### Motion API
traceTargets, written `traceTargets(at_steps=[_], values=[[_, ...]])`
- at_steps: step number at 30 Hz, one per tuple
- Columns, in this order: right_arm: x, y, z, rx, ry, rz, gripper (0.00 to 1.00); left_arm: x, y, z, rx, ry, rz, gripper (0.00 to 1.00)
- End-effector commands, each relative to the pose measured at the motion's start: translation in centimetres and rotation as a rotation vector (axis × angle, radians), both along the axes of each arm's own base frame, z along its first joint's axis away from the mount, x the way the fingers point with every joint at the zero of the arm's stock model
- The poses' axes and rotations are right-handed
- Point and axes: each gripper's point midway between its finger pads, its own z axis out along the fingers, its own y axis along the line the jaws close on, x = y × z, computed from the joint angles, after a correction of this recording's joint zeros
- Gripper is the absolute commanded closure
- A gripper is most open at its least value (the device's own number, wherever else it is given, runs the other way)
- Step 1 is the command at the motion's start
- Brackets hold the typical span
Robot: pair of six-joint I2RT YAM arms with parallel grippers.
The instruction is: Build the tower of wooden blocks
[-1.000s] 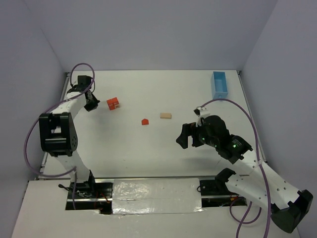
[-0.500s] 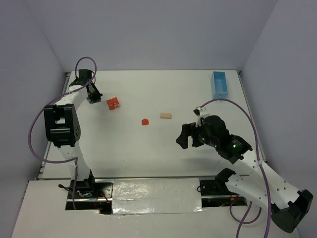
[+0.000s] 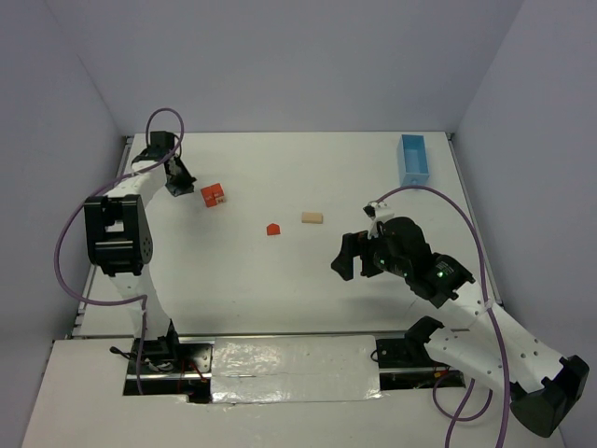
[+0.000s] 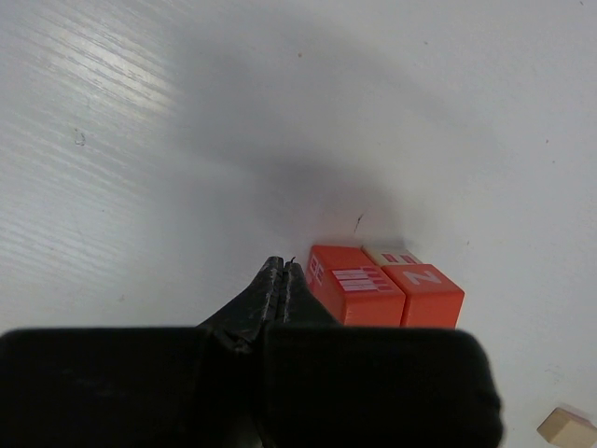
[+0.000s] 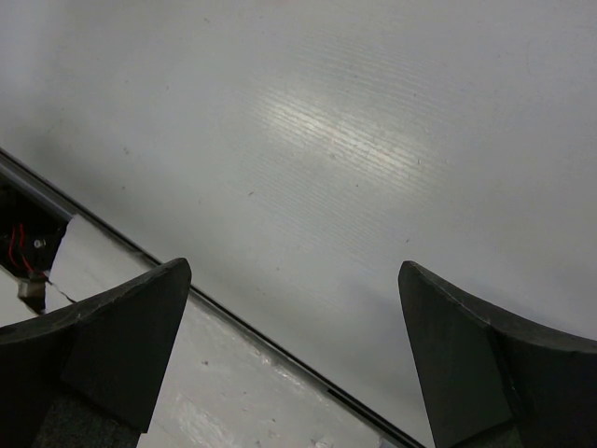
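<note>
Looking down from the top view, no tower is seen yet; the wooden blocks are just scattered over the white table (image 3: 280, 280). A red-orange cluster (image 3: 214, 195) is parked at the far left. A small red block (image 3: 272, 229) with a peaked top is set near the middle. A tan bar (image 3: 312, 217) is laid flat just to its right and a bit further back, not touching it. A blue tray (image 3: 414, 160) is tucked into the far right corner, well away from all of it.

The left gripper (image 3: 177, 183) is stretched out to the far left, just beside the cluster. On its wrist camera the jaws are seen pressed tight together with nothing between them, tips low over the table and right next to the nearest red cube (image 4: 355, 295). Whether the cube is actually touched can't be told. A second red cube (image 4: 424, 291) is butted against that one, and a pale block (image 4: 392, 254) with red marks is wedged behind them.

The right gripper (image 5: 291, 280) is held over the right-middle of the table, well apart from every block. Its jaws are spread wide with nothing gripped, and only bare table and its edge are shown between them.
</note>
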Motion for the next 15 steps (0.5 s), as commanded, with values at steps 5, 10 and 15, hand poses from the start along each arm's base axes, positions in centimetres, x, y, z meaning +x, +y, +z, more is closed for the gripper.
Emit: traceTargets(at_steps=[5,10,15], values=[[0.4,0.74,1.08,0.027,-0.049,0.021,0.0,0.33,-1.24,-0.49,-0.014,-0.001,-0.039,1.0],[0.46,0.78,1.09,0.024,-0.049,0.021,0.0,0.48,-1.72,-0.79,-0.017,0.0,-0.05,1.0],[0.39,0.8,0.99,0.021,-0.047,0.022,0.0,0.42,-1.68,-0.76,-0.014,0.002,-0.048,1.0]])
